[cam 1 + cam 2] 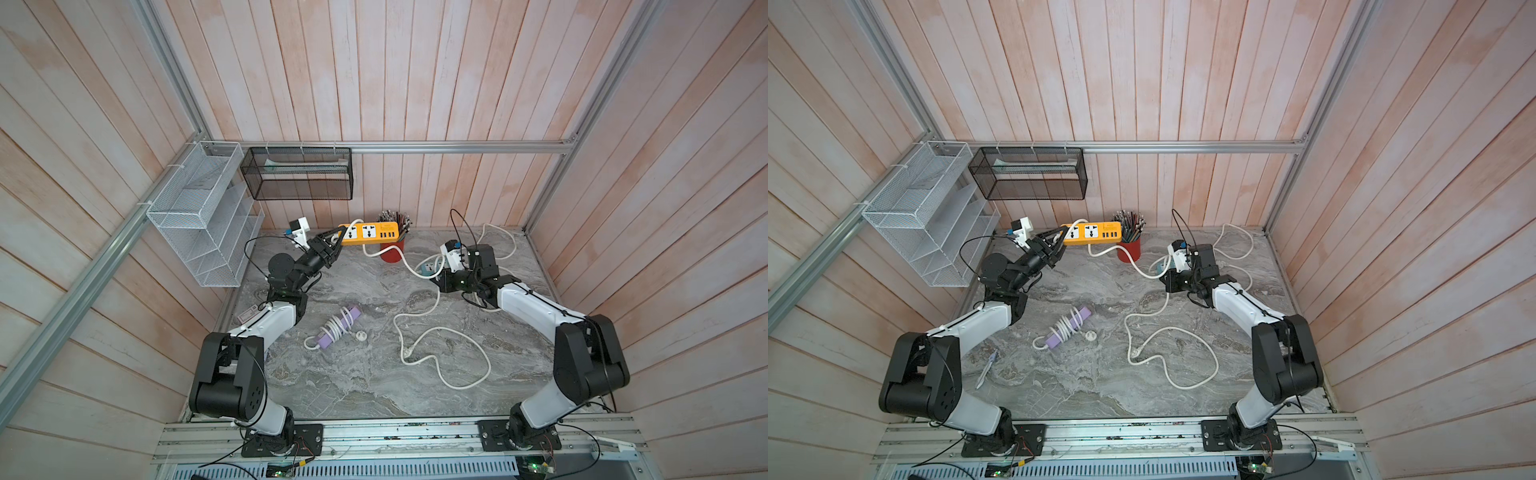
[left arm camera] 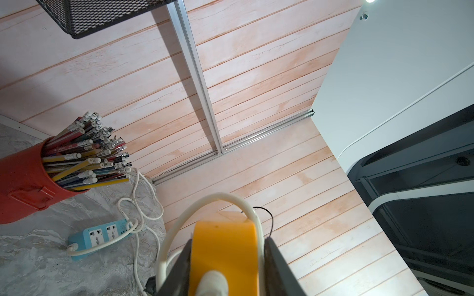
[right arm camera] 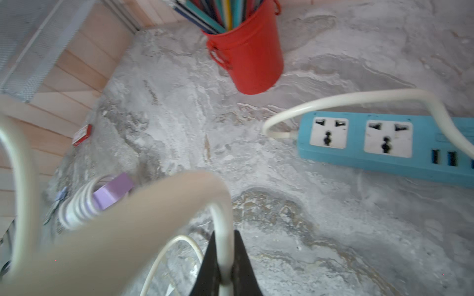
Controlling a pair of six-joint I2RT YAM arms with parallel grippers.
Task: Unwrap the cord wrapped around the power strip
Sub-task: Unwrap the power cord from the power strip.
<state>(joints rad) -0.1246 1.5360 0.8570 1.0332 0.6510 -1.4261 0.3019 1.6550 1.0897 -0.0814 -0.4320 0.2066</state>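
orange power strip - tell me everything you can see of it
The orange power strip is a plastic-looking bar with two white sockets and a row of USB ports at its far end. The left gripper is shut on its cord end, holding it roughly level above the table by the red pencil cup. One loop of its white cord circles the body; the rest trails to the right gripper, which pinches it.

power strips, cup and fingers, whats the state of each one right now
orange power strip, held off the table, one loop of white cord round it
purple power strip, lying wrapped in its cord
blue power strip, flat, sockets empty
red cup, upright, full of pencils
left fingers, shut on orange power strip
right fingers, shut on white cord
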